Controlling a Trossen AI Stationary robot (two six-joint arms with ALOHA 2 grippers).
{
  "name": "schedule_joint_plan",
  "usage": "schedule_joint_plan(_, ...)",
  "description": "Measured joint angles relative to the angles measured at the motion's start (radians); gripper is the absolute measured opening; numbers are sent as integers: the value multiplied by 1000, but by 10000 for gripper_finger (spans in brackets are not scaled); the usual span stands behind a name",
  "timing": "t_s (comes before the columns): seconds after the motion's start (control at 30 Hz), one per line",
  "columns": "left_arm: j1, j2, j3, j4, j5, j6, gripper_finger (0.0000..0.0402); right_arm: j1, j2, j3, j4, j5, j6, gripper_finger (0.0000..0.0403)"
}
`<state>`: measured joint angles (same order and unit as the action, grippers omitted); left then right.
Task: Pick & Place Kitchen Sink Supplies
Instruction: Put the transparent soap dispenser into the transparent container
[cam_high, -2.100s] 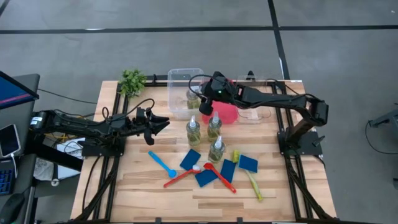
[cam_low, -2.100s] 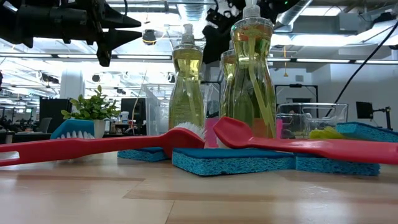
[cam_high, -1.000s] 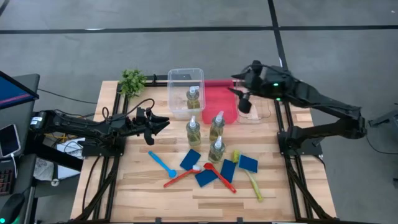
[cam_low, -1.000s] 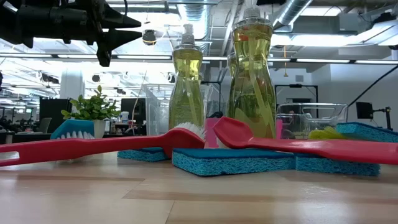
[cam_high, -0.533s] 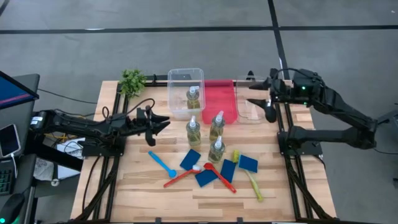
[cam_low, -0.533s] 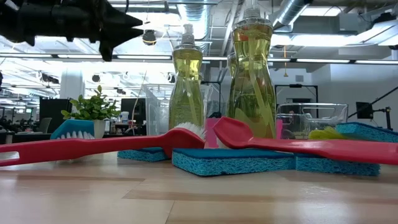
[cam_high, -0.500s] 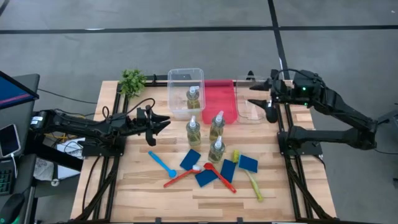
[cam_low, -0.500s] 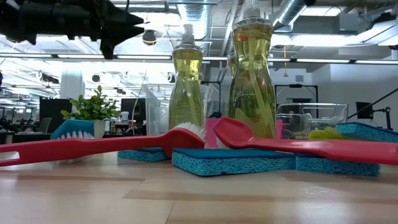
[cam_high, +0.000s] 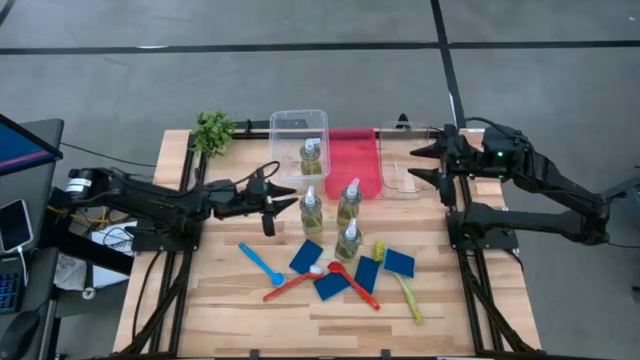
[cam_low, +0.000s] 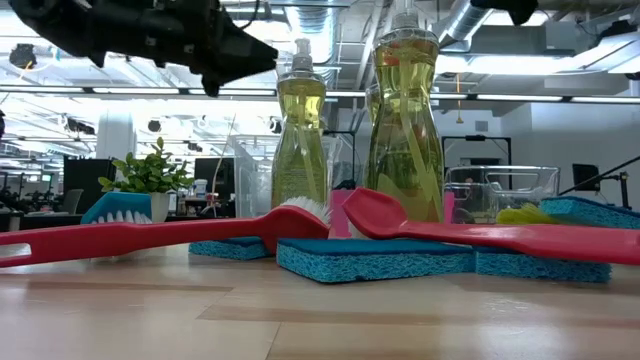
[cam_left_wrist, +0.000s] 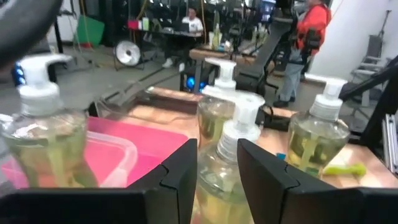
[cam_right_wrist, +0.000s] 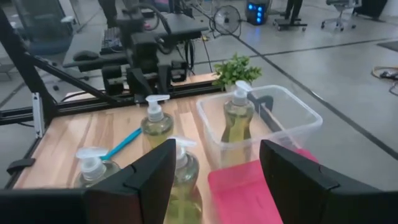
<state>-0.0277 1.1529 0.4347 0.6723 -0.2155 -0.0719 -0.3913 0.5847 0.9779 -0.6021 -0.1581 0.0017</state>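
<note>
Dark fingers of the left end effector (cam_high: 268, 200) stand spread and hold nothing, and just ahead of them stands a clear bottle (cam_high: 311, 212) of yellow-green liquid with a white pump top; the left wrist view shows that bottle framed in the gap between the fingers. Beyond it stand two more bottles (cam_high: 347, 201) close together, and a fourth bottle (cam_high: 311, 159) sits inside the clear bin (cam_high: 298, 123), off to the side of the end effector's line of reach, next to the red bin (cam_high: 353, 160). Nearer the front edge of the wooden tabletop (cam_high: 220, 300) lie blue sponges (cam_high: 306, 255), a blue brush (cam_high: 261, 264), red brushes (cam_high: 296, 284) and a yellow-green brush (cam_high: 402, 286), in a loose cluster. The right end effector (cam_high: 428, 165) hangs with fingers apart and empty by the second clear bin (cam_high: 404, 171) at the far right edge, well apart from the bottles. A small green plant (cam_high: 213, 131) stands at the far left corner
</note>
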Motion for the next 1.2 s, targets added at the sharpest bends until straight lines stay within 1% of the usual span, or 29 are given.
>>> schedule_joint_plan(0.2,39,31,7,2,18,-157,116,18,-10,0,1,1,0,225)
schedule_joint_plan(0.33,60,30,7,4,19,-165,116,18,-12,0,4,1,-4,225)
schedule_joint_plan(0.5,60,30,7,12,19,-165,116,18,-10,1,3,1,-8,225)
schedule_joint_plan(0.6,60,30,7,20,37,-165,120,18,-10,1,3,2,-12,225)
schedule_joint_plan(0.7,59,30,7,19,60,-165,135,18,-10,1,4,2,-30,225)
schedule_joint_plan(0.87,39,30,7,19,63,-123,180,18,-12,1,6,2,-38,225)
schedule_joint_plan(1.0,26,30,7,19,63,-118,212,18,-10,1,4,2,-38,225)
schedule_joint_plan(1.13,21,31,7,20,66,-116,227,18,-10,1,4,2,-37,225)
schedule_joint_plan(1.2,21,45,16,22,95,-116,227,18,-11,1,4,2,-37,225)
